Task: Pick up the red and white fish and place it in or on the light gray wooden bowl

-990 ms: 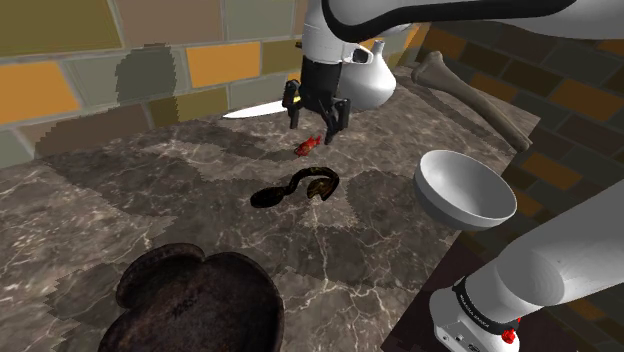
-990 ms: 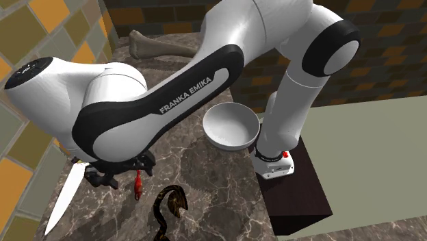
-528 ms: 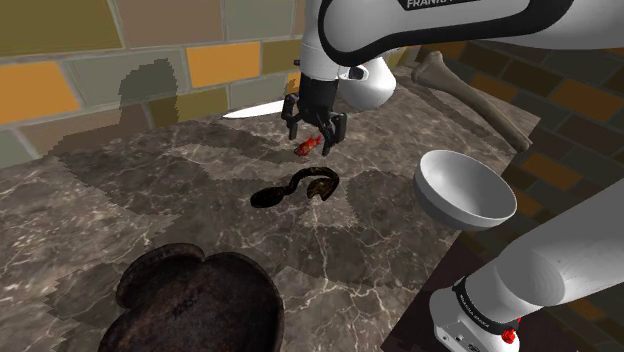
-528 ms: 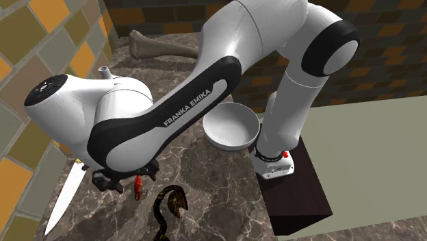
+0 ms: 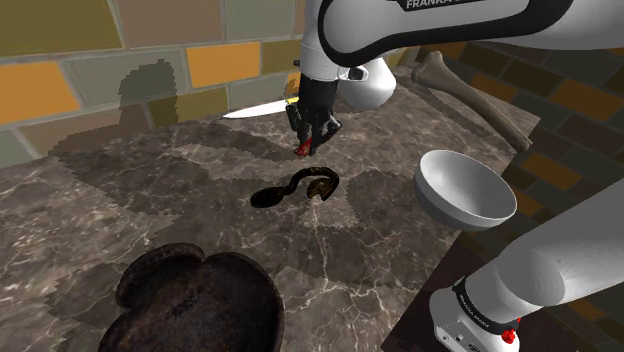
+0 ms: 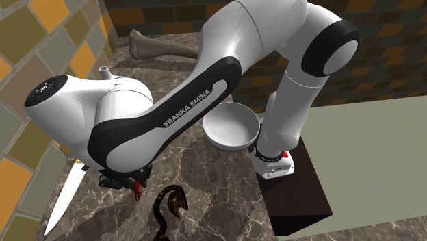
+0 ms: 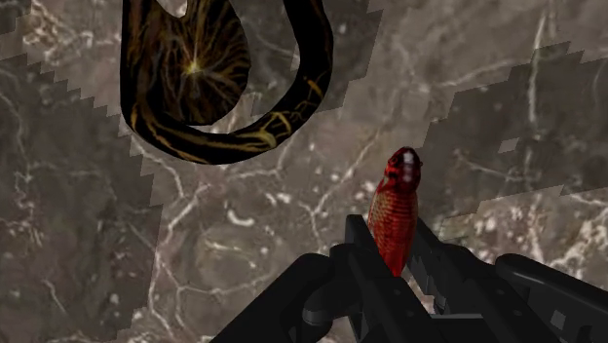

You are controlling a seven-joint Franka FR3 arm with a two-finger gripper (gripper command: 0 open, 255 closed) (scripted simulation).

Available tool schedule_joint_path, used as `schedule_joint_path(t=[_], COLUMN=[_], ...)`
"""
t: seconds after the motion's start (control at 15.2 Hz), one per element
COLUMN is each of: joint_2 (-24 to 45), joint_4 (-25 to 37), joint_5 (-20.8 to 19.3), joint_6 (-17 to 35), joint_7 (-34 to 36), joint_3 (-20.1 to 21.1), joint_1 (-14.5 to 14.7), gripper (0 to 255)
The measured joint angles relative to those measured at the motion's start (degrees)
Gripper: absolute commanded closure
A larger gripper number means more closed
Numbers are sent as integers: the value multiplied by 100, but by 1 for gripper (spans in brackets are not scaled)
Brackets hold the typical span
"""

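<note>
Found tool closed to a narrow gap on the red and white fish, clasping it low over the marbled desk, near a dark curled object. Judged grasp made; left to do: lifting, carrying to the pale bowl well apart at the desk edge, releasing. Compared with a second ago: noted fingers then spread above the fish, now drawn in around it, and tool lower.

The marbled tabletop carries a knife, bone, pale bowl, curled object and lobed dish.
</note>
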Motion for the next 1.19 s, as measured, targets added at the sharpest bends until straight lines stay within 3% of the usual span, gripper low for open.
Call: schedule_joint_path(t=[0.53,1.19], joint_2=[-3,-114], joint_4=[28,674], joint_5=[1,37], joint_6=[-30,-767], joint_7=[4,21], joint_3=[0,-39], joint_1=[1,-22], gripper=[255,255])
